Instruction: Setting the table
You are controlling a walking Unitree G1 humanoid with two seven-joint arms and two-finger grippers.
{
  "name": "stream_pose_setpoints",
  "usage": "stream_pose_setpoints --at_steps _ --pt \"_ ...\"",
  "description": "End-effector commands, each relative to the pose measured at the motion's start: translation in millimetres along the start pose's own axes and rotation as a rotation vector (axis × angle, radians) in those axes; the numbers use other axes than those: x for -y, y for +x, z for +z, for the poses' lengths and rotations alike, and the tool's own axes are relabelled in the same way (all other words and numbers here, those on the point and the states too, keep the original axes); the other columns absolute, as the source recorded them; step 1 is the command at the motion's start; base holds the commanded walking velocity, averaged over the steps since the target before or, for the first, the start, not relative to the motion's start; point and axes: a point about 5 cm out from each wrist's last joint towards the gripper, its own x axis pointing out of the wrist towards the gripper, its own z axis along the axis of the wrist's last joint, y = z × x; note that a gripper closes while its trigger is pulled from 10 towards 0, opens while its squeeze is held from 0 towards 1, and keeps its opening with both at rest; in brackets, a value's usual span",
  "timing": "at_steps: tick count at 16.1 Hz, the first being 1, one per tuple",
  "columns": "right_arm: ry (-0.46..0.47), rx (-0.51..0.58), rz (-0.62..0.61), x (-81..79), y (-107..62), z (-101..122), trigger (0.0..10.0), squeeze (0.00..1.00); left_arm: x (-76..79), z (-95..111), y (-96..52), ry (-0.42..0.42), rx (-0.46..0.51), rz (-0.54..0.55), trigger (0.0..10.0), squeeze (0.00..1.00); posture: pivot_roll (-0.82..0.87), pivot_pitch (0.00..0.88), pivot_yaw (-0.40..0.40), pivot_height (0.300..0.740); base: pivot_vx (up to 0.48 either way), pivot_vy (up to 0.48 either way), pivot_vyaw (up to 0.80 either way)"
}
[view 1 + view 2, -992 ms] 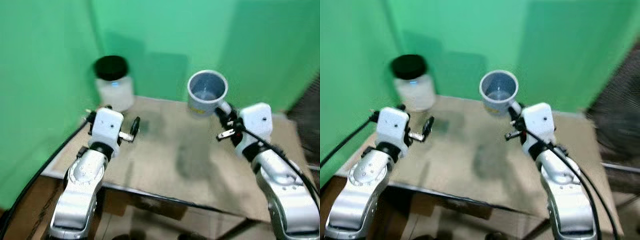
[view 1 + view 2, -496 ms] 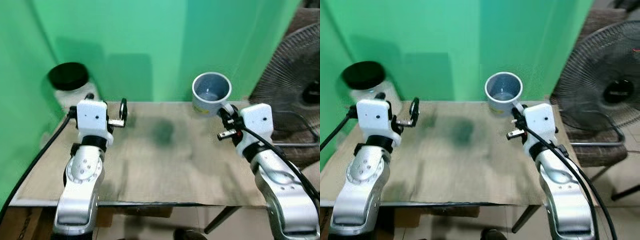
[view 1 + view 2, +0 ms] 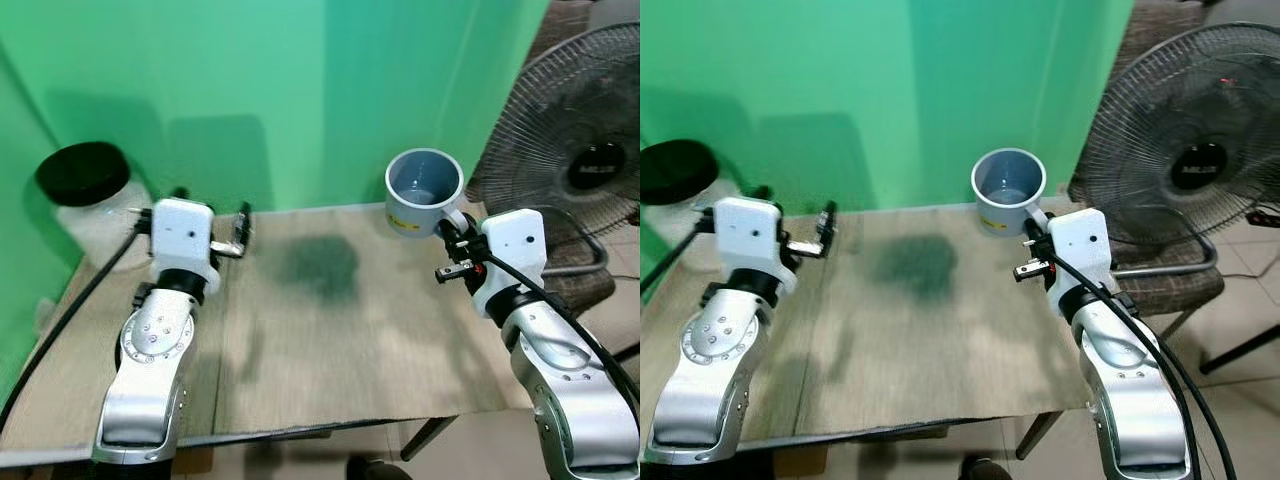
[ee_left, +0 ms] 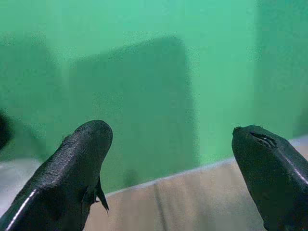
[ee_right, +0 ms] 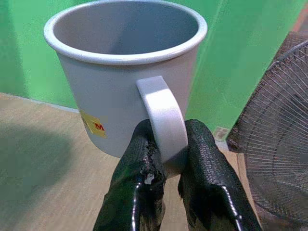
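Note:
A grey mug (image 3: 422, 192) with a small yellow and red sticker is held upright above the far right part of the table (image 3: 330, 340). My right gripper (image 5: 166, 159) is shut on the mug's handle (image 5: 163, 120), one finger on each side of it. My left gripper (image 4: 171, 144) is open with nothing between its fingers (image 4: 77, 159); it is held over the table's far left part (image 3: 241, 228) and points at the green wall.
A clear jar with a black lid (image 3: 85, 195) stands at the table's far left corner. A large floor fan (image 3: 1185, 170) stands just right of the table, close behind my right arm. A green backdrop (image 3: 300, 90) closes off the far side.
The camera has swung to the right: the jar has slid to the left of the picture and the fan has come into view. Both grippers have moved, the mug still gripped.

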Motion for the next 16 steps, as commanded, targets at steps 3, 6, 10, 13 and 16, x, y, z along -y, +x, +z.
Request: stream_pose_setpoints --at_steps 3,6,10,13,16 --pt "-0.027 0.031 -0.001 0.6 1.3 6.3 10.0 0.00 5.4 -4.9 -0.7 0.007 -0.038 -0.051 10.0 0.00 0.06 0.000 0.033 0.740 0.000 0.000 -0.80" --pt "-0.015 0.021 0.012 -1.7 0.4 4.7 10.0 0.00 5.8 -8.9 -2.0 -0.028 -0.082 -0.061 10.0 0.00 0.06 0.000 0.039 0.740 0.000 0.000 -0.80" --pt "-0.007 0.011 0.000 -0.5 -1.2 2.5 10.0 0.00 6.0 -6.9 0.1 -0.002 -0.066 -0.037 10.0 0.00 0.05 0.000 0.050 0.740 0.000 0.000 -0.80" --pt "-0.014 0.010 -0.001 -0.3 -1.7 1.9 10.0 0.00 2.7 -1.8 4.7 -0.033 -0.005 0.061 10.0 0.00 0.05 0.000 0.059 0.740 0.000 0.000 -0.80" --pt "-0.028 -0.002 -0.016 1.6 -3.2 0.5 10.0 0.00 9.5 0.2 3.8 -0.101 -0.012 0.017 10.0 0.00 0.04 0.000 0.061 0.740 0.000 0.000 -0.80"
